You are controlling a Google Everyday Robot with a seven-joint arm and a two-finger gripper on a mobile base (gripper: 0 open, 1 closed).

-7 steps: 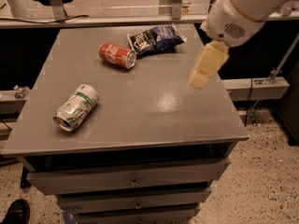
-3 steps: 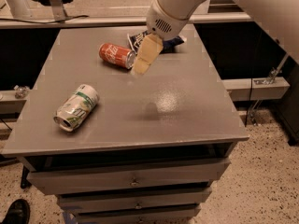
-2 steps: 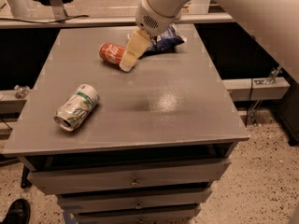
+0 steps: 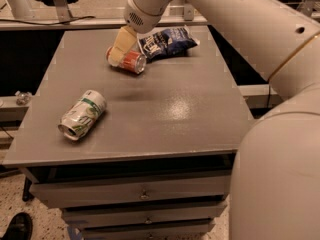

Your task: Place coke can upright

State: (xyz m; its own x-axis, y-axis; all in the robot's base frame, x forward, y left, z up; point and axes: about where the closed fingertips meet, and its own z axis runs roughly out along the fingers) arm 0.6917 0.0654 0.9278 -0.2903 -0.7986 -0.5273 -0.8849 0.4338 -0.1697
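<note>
One camera looks down from above the near edge of the surface [image 4: 190, 129], facing far, fairly close. The arm [image 4: 240, 24] crosses from near right to the claw [image 4: 120, 48] at the far coke can [image 4: 133, 62].

No legible text anywhere. The coke can [image 4: 132, 62] shows no readable lettering from this angle. The dark blue chip bag [image 4: 167, 41] has pale print, unreadable. The white-and-green can [image 4: 82, 114] has green markings, but no words can be made out. The gripper [image 4: 121, 48] is at the coke can's left end and carries no markings.
</note>
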